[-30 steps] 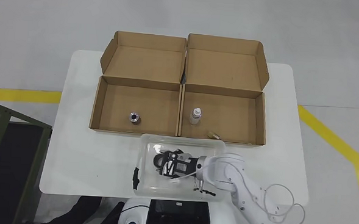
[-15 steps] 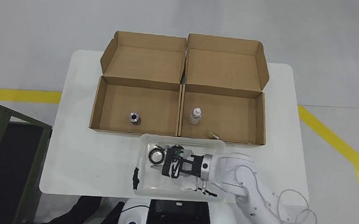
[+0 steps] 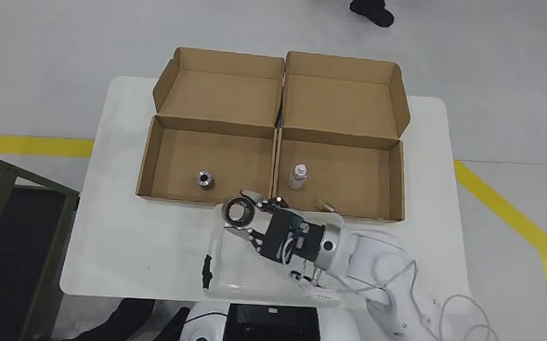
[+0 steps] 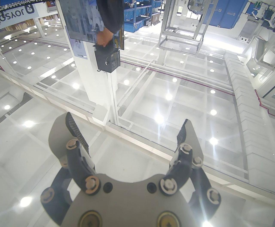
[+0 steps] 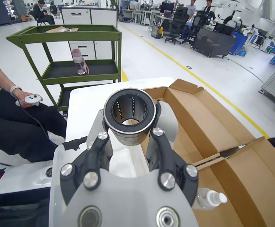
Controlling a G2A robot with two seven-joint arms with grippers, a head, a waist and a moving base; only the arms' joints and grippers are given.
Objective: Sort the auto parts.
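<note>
Brushed metal with a matt black end ring: the cylindrical bearing (image 5: 129, 131) in the right tool (image 5: 131, 120), whose fingers (image 5: 167, 126) are smooth pale-grey metal on matt black links with polished screw heads. The left box (image 3: 209, 153) and right box (image 3: 348, 170) are matt brown cardboard. The tray (image 3: 215, 256) is clear glossy plastic, the counter (image 3: 126, 228) smooth white. Ribbed black pads (image 4: 77, 132) line the left tool (image 4: 127, 120).

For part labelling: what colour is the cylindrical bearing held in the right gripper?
Silver-grey metal bearing with a black end ring, clearest in the right wrist view.
</note>
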